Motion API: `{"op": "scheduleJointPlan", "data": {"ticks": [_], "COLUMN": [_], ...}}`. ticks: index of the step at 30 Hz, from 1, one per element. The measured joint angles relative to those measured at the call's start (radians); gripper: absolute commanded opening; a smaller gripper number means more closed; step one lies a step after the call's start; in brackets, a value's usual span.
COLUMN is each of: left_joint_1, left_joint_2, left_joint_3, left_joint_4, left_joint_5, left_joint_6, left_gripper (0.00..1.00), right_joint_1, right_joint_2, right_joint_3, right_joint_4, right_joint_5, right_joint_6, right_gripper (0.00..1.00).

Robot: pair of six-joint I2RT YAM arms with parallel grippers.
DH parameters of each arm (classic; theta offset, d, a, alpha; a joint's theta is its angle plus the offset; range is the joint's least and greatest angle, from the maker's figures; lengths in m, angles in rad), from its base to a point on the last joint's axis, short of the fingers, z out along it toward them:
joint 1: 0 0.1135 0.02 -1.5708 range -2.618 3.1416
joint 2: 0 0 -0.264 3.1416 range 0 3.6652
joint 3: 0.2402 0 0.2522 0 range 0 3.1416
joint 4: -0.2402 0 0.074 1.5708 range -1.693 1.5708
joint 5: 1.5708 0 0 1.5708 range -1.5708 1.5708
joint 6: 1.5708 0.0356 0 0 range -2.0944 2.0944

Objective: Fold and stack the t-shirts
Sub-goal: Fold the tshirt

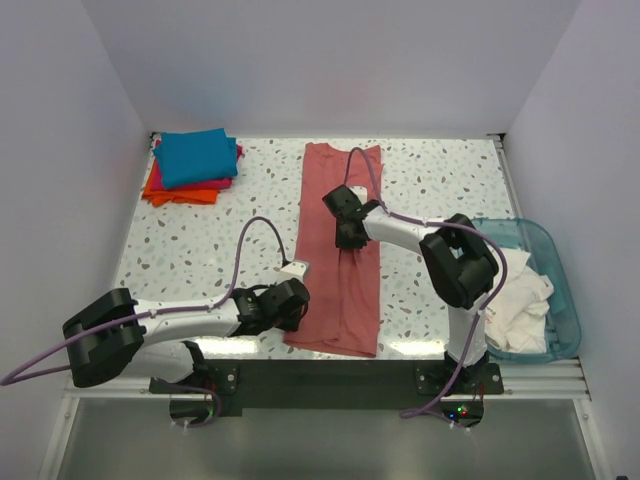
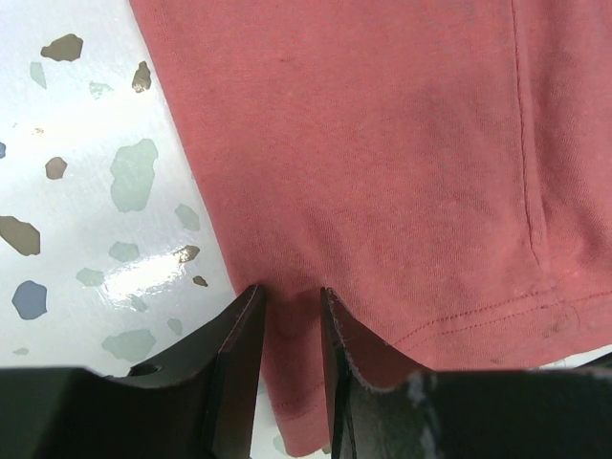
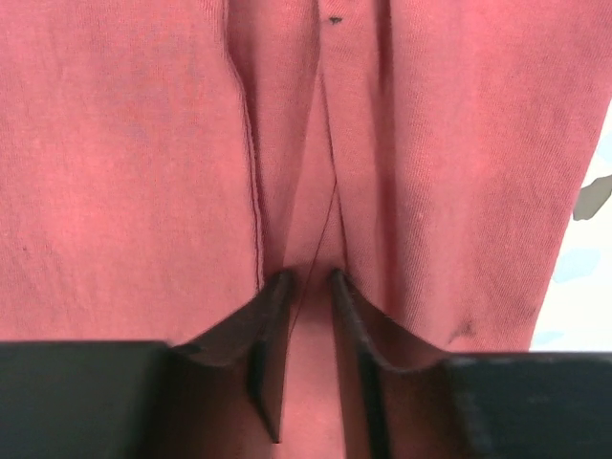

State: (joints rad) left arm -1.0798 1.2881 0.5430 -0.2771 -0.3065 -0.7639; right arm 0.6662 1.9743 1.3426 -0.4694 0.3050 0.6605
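Note:
The salmon-red t-shirt [image 1: 340, 265] lies folded lengthwise into a long strip down the middle of the table. My left gripper [image 1: 297, 300] is at the strip's lower left edge. In the left wrist view the gripper [image 2: 290, 292] is part open at the cloth [image 2: 382, 143] near the hem. My right gripper [image 1: 349, 232] is over the strip's middle. In the right wrist view the gripper [image 3: 308, 277] pinches a raised fold of the shirt [image 3: 124, 163], and creases run into the jaws. A folded stack sits at the far left: the teal-blue shirt [image 1: 195, 155] on top, magenta-pink [image 1: 236, 160] and orange [image 1: 180, 193] under it.
A translucent blue plastic tub [image 1: 556, 270] stands at the right table edge, holding white cloth [image 1: 520, 300]. White walls close the table on the left, back and right. The speckled tabletop [image 1: 200, 250] shows between the stack and the strip.

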Motion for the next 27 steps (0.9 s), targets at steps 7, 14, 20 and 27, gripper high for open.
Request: {"op": "scheduleJointPlan", "data": {"ticks": [7,14,20,27], "left_joint_1": [0.0,0.0,0.0,0.0], "left_joint_2": [0.0,0.002,0.002,0.003], "left_joint_3": [-0.002,-0.002,-0.002,-0.002], "left_joint_4": [0.007,0.01,0.013,0.014], "left_joint_5": [0.0,0.0,0.0,0.0], "left_joint_6": [0.0,0.0,0.0,0.0], "left_gripper": [0.34,0.34,0.34,0.34], "right_joint_1": [0.0,0.0,0.0,0.0], "right_joint_2": [-0.002,-0.028,-0.072,-0.099], "right_joint_3": [-0.005,-0.037,-0.078,-0.117], "right_joint_4": [0.01,0.025,0.03,0.038], "right_joint_5": [0.0,-0.001,-0.007,-0.016], "right_joint_6": [0.011,0.008,-0.012,-0.044], "right_gripper": [0.0,0.0,0.0,0.03]}}
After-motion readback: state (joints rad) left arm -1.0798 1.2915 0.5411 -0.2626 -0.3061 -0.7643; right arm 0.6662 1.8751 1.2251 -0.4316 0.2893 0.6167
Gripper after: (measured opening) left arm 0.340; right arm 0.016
